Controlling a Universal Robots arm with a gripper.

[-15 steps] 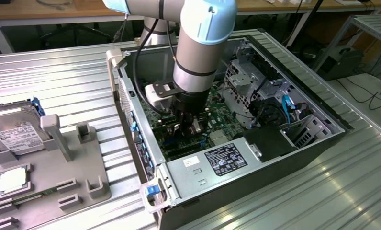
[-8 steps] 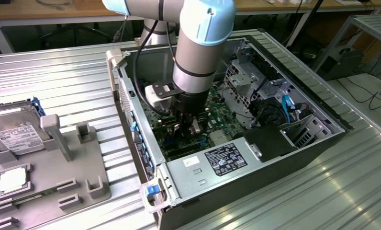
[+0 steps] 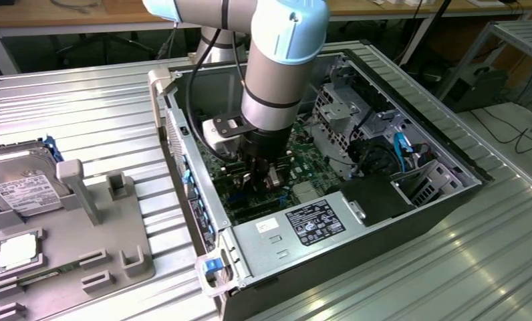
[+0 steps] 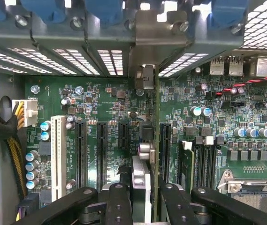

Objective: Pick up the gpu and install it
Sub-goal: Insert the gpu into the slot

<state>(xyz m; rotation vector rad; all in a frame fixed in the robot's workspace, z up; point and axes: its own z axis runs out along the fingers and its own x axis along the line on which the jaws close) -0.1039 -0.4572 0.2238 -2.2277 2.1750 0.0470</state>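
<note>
- GPU (image 4: 156,140) stood edge-on between the jaws, clamped by them.
- Its lower edge met the motherboard (image 4: 110,108) slots inside the computer case (image 3: 426,200).
- Hard drive (image 3: 21,184) lay well apart on the bench (image 3: 87,114).

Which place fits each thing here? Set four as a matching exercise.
Things:
1. thin green gpu card with silver end bracket
2. silver boxy hard drive with white label
3. small square silver processor chip
4. silver power supply box with black label

Places:
A. lying flat in a pocket of the grey fixture, near the camera
B. inside the open black computer case, at its near end
C. between the fingers of the gripper, over the green motherboard
D. at the grey fixture's far end, on the exterior view's left

Pairs: 1-C, 2-D, 3-A, 4-B
</note>
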